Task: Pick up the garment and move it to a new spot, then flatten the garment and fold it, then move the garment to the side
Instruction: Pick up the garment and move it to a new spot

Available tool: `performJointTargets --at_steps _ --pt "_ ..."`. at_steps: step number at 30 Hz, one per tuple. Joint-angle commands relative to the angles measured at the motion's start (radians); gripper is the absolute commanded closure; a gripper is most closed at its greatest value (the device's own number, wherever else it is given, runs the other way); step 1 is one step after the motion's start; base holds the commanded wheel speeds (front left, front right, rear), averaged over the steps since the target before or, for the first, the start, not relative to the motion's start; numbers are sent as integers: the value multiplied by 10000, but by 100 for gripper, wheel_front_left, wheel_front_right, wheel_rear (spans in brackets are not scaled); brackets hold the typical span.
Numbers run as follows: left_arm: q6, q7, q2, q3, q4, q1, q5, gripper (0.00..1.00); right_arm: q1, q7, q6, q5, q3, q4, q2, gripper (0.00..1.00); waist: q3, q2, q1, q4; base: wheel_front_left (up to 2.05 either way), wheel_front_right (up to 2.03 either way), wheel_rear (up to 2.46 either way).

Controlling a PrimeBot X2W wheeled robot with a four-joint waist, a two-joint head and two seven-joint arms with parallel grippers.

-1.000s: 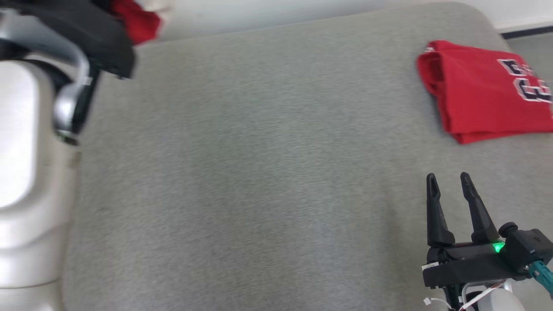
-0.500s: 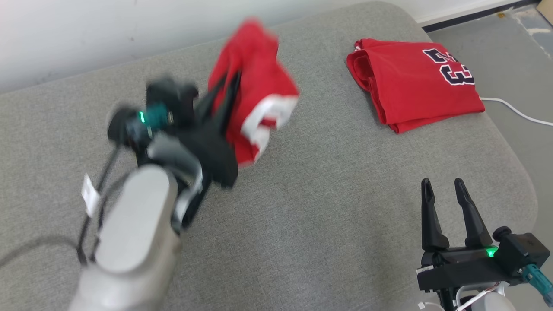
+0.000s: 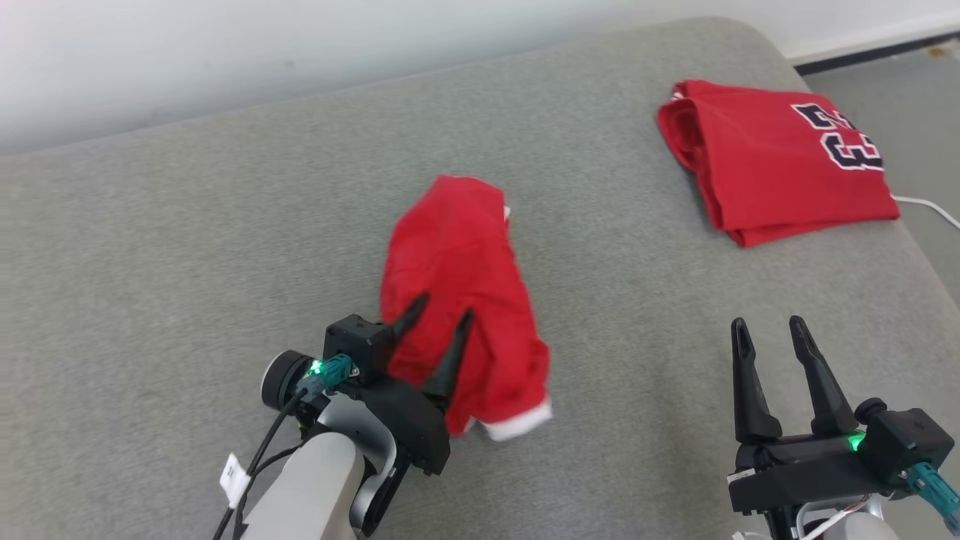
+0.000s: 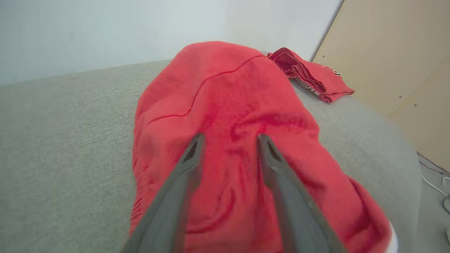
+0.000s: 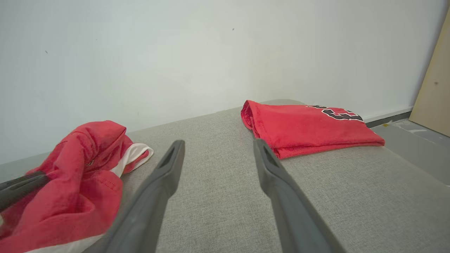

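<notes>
The crumpled red garment is heaped mid-way on the grey cushioned surface; its move is judged done, flattening and folding left. The left gripper is parted over it, gripping nothing; the right gripper is wide open and empty.

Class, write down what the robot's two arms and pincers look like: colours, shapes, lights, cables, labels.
The left pincer and right pincer each have two long, dark, tapering fingers on a black block with a green light and a teal connector. The left forearm is pale grey, with a black cable and a white tag. White wires hang under the right pincer.
</notes>
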Motion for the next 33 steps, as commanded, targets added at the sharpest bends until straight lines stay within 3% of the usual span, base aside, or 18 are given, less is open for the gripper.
performJointTargets --at_steps 1,6,11,20,33 --pt "-14 -249 -21 -17 6 -42 -43 0 29 1 -26 -67 1 -43 -85 0 -146 0 0 353 0 0 0" --pt "244 -1045 39 215 -238 -150 5 0 281 1 -26 -110 62 -109 -217 0 -517 0 0 931 0 0 0" --pt "566 -1251 534 798 -929 409 219 0 482 0 -27 -144 156 -180 -274 0 -905 0 0 1506 0 0 0" --pt "1051 -1249 1280 2834 -3487 2516 585 0 751 0 -27 -208 225 -348 -237 0 -1487 0 0 2355 0 0 0" --pt "706 -1252 900 4302 -5014 4897 1219 0 1002 1 -27 -183 272 -355 -248 0 -1915 0 0 2833 0 0 0"
